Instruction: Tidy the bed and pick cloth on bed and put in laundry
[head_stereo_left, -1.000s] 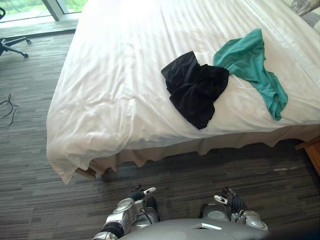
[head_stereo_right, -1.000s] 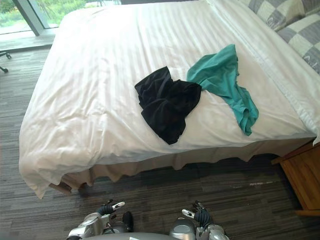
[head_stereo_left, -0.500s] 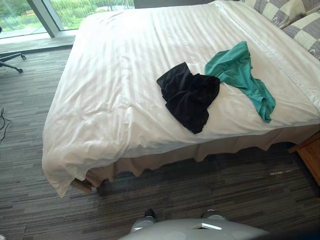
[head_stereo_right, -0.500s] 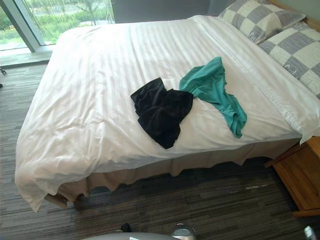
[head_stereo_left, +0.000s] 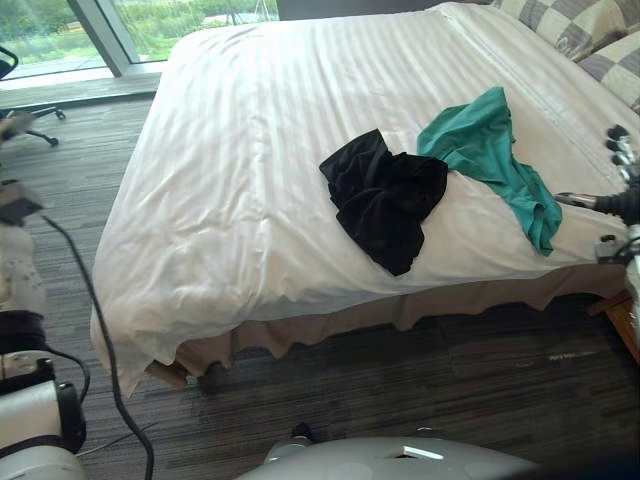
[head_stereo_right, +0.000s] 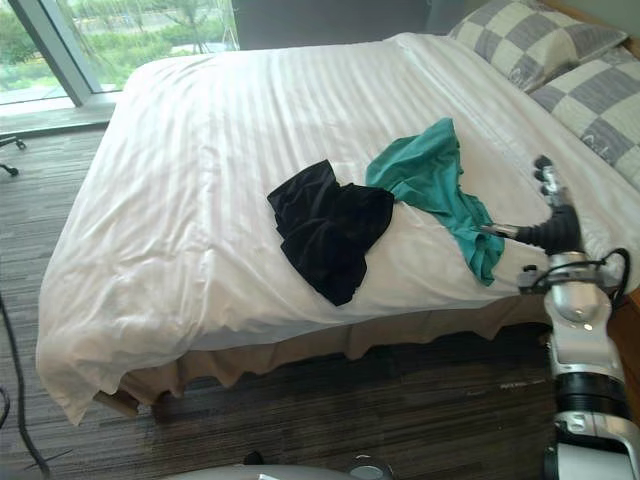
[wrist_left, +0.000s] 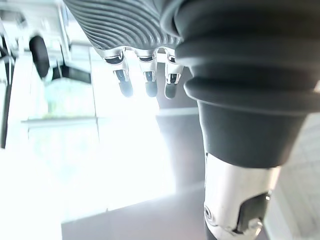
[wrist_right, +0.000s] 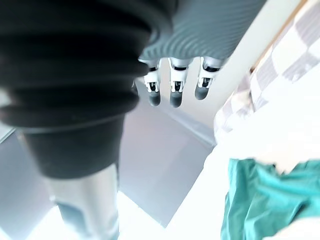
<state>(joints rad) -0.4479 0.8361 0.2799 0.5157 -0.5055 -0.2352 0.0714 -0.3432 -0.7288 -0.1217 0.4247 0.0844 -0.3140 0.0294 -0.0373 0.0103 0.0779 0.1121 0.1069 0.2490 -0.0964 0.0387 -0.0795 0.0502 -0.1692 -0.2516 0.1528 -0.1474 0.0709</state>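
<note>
White striped bed ahead, nothing picked up yet. Left hand out wide, fingers straight, empty. Black cloth lies mid-bed, touching the teal cloth. Right hand, fingers loosely straight, hovers by the teal one's near end; I'd reach in and close there next.

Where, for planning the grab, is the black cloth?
Eye views: the black cloth lies on the bed near its front edge, touching the teal cloth on its right.
</note>
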